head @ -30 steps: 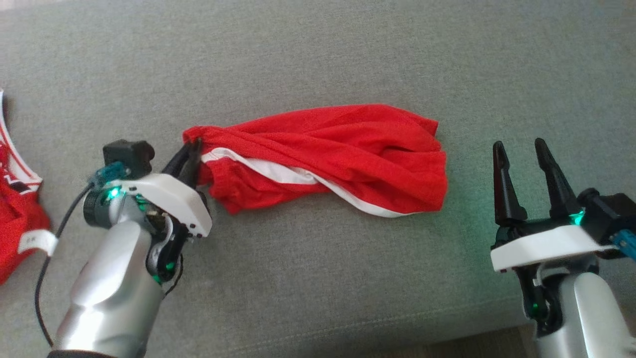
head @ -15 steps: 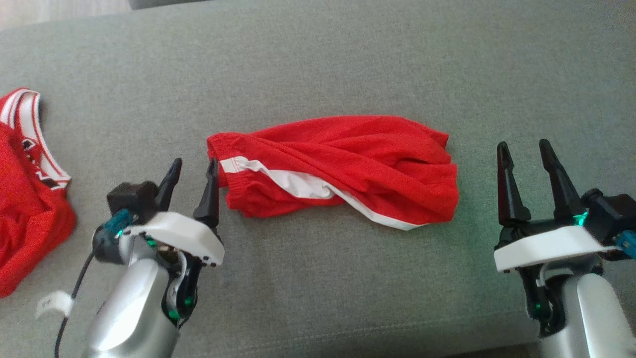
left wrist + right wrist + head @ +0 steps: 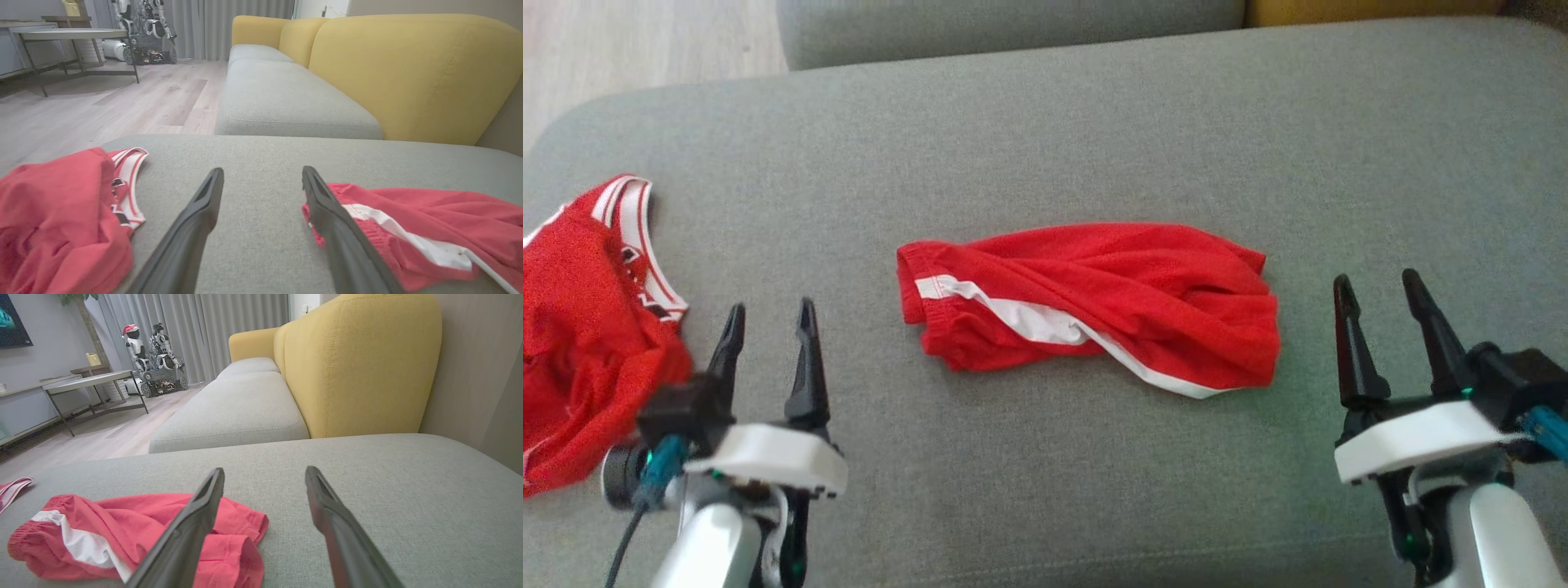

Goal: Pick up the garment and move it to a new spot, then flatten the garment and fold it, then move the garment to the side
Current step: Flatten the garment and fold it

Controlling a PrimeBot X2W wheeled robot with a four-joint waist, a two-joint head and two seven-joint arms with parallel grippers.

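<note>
**Head view:** shorts (image 3: 1094,302) (red, white side stripe) seen lying bunched and twisted mid-way along grey seat cushion (image 3: 1045,122), gripped by nothing. L gripper (image 3: 772,306) noted well apart from shorts, off their waistband end. Its jaws are spread wide and empty. R gripper (image 3: 1375,278) noted near shorts' hem end, on the opposite side. Its jaws are likewise wide and empty, with a gap of bare cushion to the cloth. Second red garment (image 3: 580,327), white-trimmed, seen beyond L gripper, farther from shorts; not judged part of this step.

**L wrist view:** waistband end seen beside own right-hand finger, partly hidden behind it. Contact can't be settled from this angle; prob. none. Yellow backrest (image 3: 408,73) seen beyond shorts.

**R wrist view:** hem end seen beside and behind own left-hand finger. Bare cushion seen between fingers.

**Step judged:** move to new spot looks done. Flattening is due and not begun, as cloth is twisted w/ stripe wound across front.

**Next move calls for:** waistband to be taken by L and hem by R, w/ a low approach. Ends are then to be drawn apart to untwist and spread the cloth.
</note>
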